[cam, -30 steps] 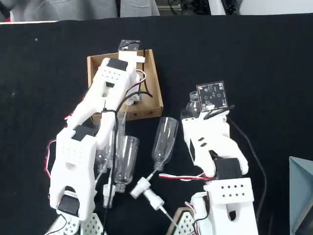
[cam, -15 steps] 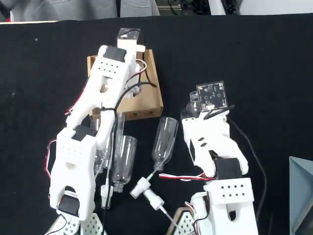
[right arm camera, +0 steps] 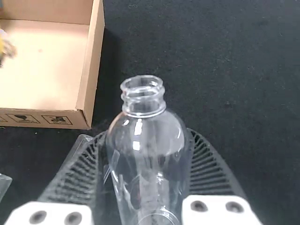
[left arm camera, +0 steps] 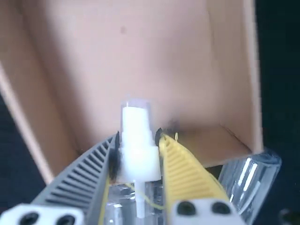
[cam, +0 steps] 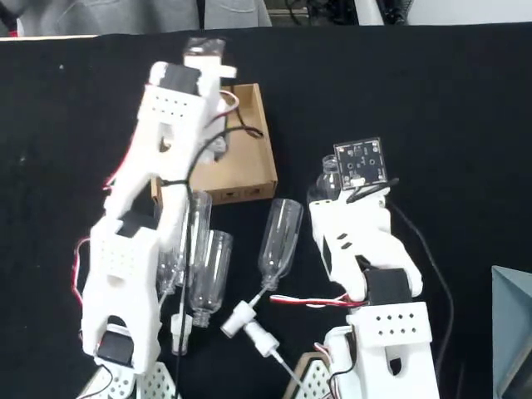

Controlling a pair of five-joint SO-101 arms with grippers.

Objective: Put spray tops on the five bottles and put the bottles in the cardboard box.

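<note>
Left claw (left arm camera: 137,138) is pinched tight on a white spray top (left arm camera: 136,122). Clear plastic just under the fingers is bottles lying on the table, and that top is loose, hanging over the bare floor of the cardboard box (left arm camera: 140,47). So this reads as the step of bringing a spray top to a bottle. The next move, as I judge it, is to bring the top over to the open bottle in the right claw and fit it on the neck. Across the way, the right claw (right arm camera: 145,136) is wrapped around an open-necked bottle (right arm camera: 142,96), fingers closed against both sides, neck bare and upright, just beside the box's outer wall (right arm camera: 89,70). That one needs a top before it goes anywhere. On the black cloth tabletop (cam: 465,116), loose bottles lie between the arms' bases, one (cam: 281,233) angled toward the box corner and two more (cam: 212,270) side by side near the left arm. Loose spray tops (cam: 239,317) lie just below their necks, another (cam: 180,326) close by. Cables (cam: 316,10) clutter the far edge beyond the cloth, and a grey-blue object (cam: 511,324) pokes in at the right.
</note>
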